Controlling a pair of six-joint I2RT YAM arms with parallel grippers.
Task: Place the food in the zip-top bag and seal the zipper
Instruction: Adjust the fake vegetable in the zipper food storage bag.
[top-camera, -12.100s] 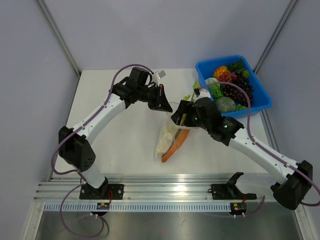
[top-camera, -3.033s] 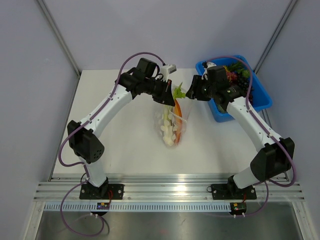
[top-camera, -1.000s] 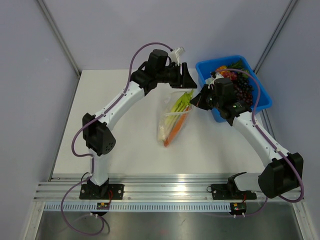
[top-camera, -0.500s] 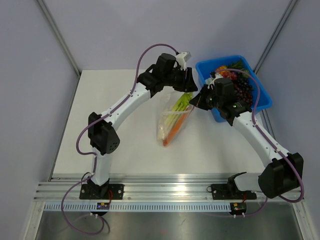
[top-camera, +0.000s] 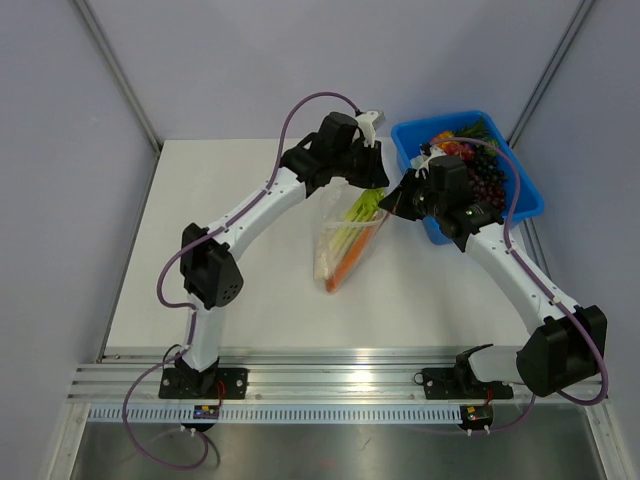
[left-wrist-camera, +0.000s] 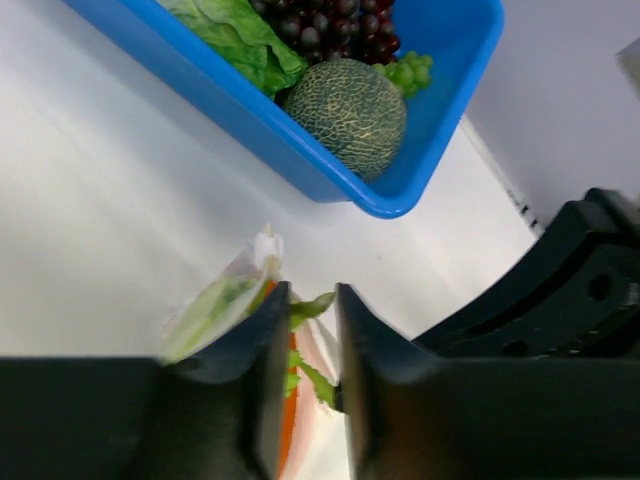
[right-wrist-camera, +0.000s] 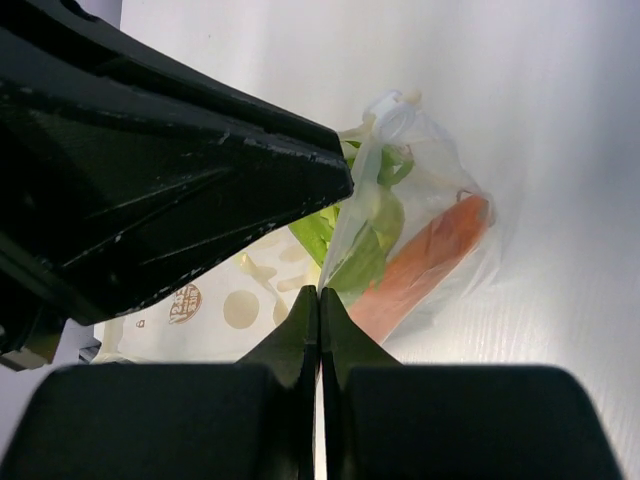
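Note:
The clear, dotted zip-top bag (top-camera: 338, 252) hangs from my right gripper above the white table with its mouth toward the back right. Inside lie the food pieces: the celery (top-camera: 352, 222) and the orange piece (top-camera: 347, 266). My right gripper (top-camera: 393, 203) is shut on the bag's mouth edge (right-wrist-camera: 372, 205), with green leaves (right-wrist-camera: 372, 240) and the orange piece (right-wrist-camera: 432, 250) just behind the film. My left gripper (left-wrist-camera: 309, 293) hovers over the same mouth. Its jaws stand narrowly apart, with leaf tips (left-wrist-camera: 312, 308) and bag film between them. I cannot make out the zipper strip.
The blue bin (top-camera: 521, 206) stands at the back right, close to both grippers, holding grapes (left-wrist-camera: 340, 20), a netted green melon (left-wrist-camera: 345, 112) and leafy greens. The left arm's black wrist (right-wrist-camera: 150, 180) fills much of the right wrist view.
My left gripper has moved right and down onto the bag's mouth, and its jaws have narrowed. The right gripper has kept its pinch in place.

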